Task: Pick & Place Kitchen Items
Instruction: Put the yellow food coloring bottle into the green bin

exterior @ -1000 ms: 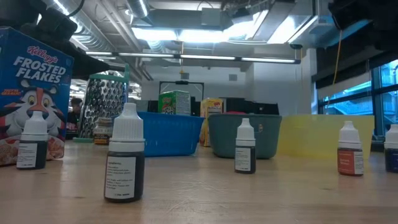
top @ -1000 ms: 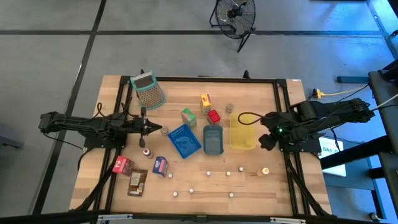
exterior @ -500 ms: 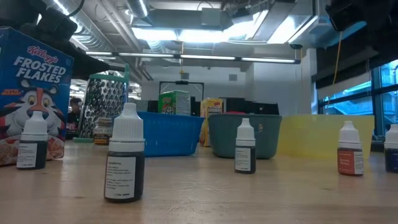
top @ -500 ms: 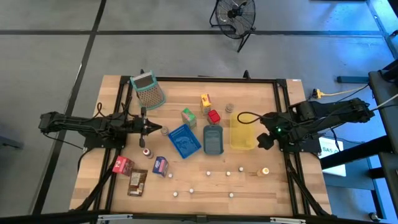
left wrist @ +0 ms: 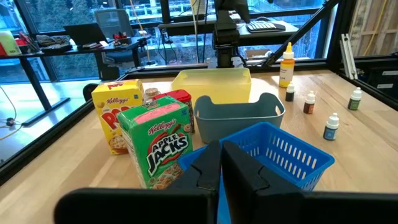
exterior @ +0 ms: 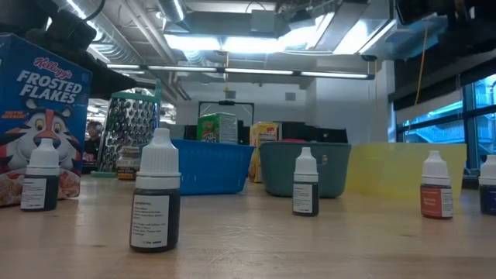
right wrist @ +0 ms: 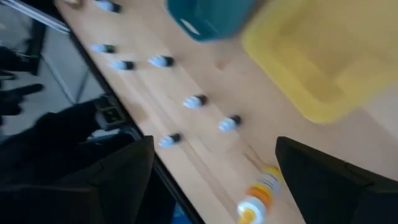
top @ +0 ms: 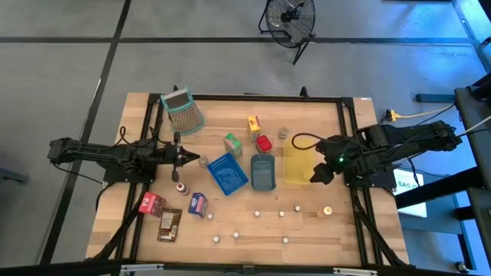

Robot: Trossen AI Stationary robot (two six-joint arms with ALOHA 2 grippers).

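Your right claw [top: 317, 176] hangs over the near right edge of the yellow rectangular plastic tray [top: 298, 162], its fingers [right wrist: 323, 174] spread wide with nothing between them. In its wrist view the small bottle with the orange label [right wrist: 258, 196] stands upright on the wooden desk [top: 307, 230], just beside the tray's near corner, and several tiny white-capped dropper bottles [right wrist: 196, 101] stand scattered across the near part of the desk.

Your left claw [top: 198, 159] sits low at the left side of the desk, fingers pressed together and holding nothing, pointing at the blue slatted plastic basket [top: 228, 173]. In the left wrist view, you see the green Apple Jacks cereal box [left wrist: 163, 144], a yellow Kellogg's cereal box [left wrist: 117, 114] and a small red box [left wrist: 176, 99], all standing to the left of the blue basket and the teal plastic bin [top: 263, 172].

At the far left corner lies a metal box grater with a green handle [top: 182, 111]. Near the left front you have a blue Frosted Flakes box [top: 199, 204], a red packet [top: 151, 203] and a brown packet [top: 169, 223] on the desk.
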